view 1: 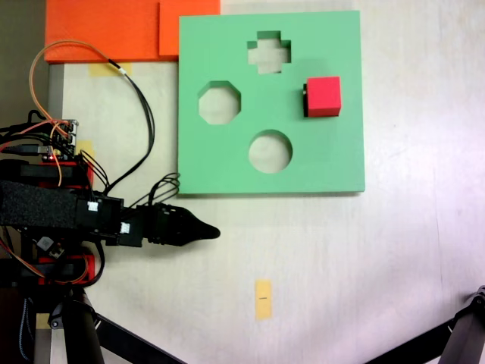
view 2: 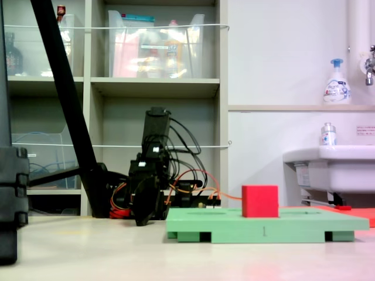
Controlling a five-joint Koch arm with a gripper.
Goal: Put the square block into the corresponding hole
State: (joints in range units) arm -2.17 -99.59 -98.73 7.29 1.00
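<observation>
A black arm (view 1: pixel 91 212) with red base parts, white connectors and looping orange and black cables.

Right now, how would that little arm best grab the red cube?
From straight above, pinching two opposite flat sides of the red cube. It stands proud of the green board, its upper walls exposed all round, with nothing standing beside it.

Soft, even light falls from above on my pale tabletop (view 1: pixel 394 258), bright enough to wash out its right side in one fixed view, and my black gripper (view 1: pixel 203 231) throws hardly any shadow. A thin dark shadow edges the small bright red foam cube (view 1: pixel 323 96). The low fixed view is slightly soft, with a black out-of-focus post (view 2: pixel 10 199) at its left edge.
</observation>
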